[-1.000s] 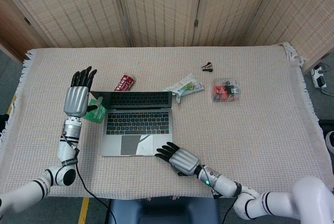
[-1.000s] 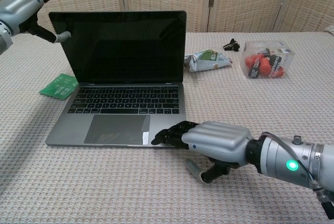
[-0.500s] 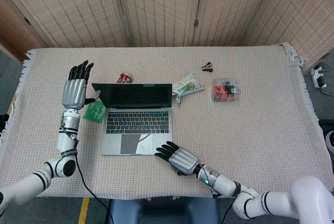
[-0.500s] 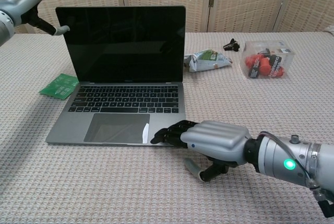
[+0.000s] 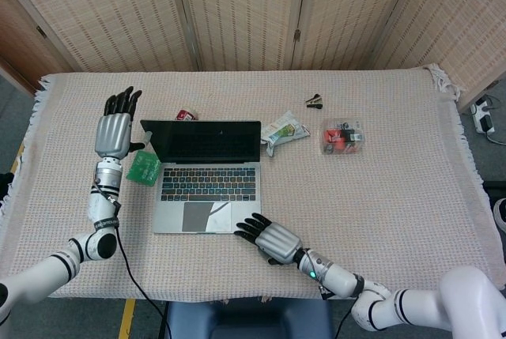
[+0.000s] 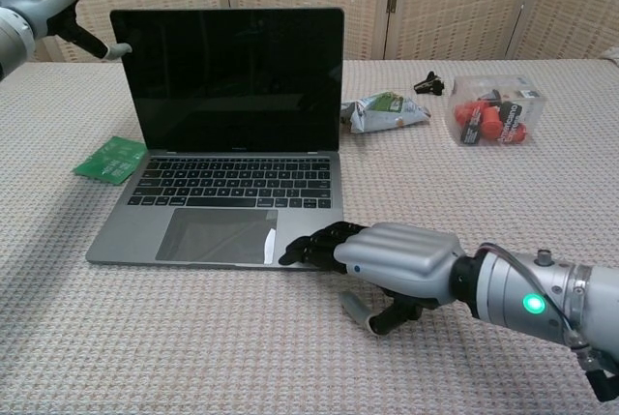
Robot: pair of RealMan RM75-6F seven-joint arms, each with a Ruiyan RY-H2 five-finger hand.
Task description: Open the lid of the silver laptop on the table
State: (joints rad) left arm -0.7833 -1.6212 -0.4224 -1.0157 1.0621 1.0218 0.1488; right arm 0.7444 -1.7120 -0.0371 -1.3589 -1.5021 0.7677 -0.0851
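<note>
The silver laptop (image 6: 227, 144) stands open on the desk (image 5: 395, 173), its dark screen upright. My left hand (image 5: 113, 129) is raised beside the lid's upper left corner, fingers spread and holding nothing; the chest view shows its thumb tip just at that corner. My right hand (image 6: 387, 265) lies palm down with its fingertips (image 6: 305, 249) resting on the base's front right edge, gripping nothing. Only the head view shows the red can (image 5: 185, 115) behind the lid. Both views show the green packet (image 6: 112, 159) at the laptop's left.
</note>
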